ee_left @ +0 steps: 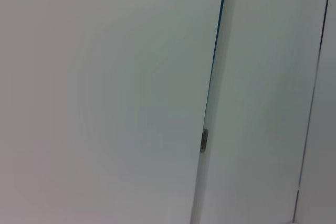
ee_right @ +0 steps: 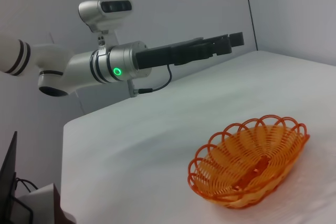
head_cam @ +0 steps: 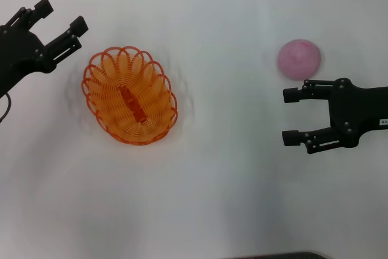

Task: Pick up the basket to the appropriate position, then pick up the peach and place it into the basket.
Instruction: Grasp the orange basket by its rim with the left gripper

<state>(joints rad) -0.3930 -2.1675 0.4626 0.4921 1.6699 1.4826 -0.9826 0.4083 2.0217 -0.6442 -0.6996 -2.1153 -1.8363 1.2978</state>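
Right gripper (head_cam: 290, 116) sits spread at right, peach (head_cam: 299, 59) just above it. Basket (head_cam: 130, 95) center-left; left gripper (head_cam: 62, 19) spread, upper left, holding nothing.

You're in a lab-style test room: a bench (ee_right: 157, 129) draped in plain white cloth, bare white wall panels (ee_right: 173, 3) behind, and cabling beside a dark monitor edge (ee_right: 10, 182).

Glossy orange plastic looping through the basket (head_cam: 130, 95), matt pink skin on the peach (head_cam: 299, 59), smooth white cloth-like table (head_cam: 230, 174)
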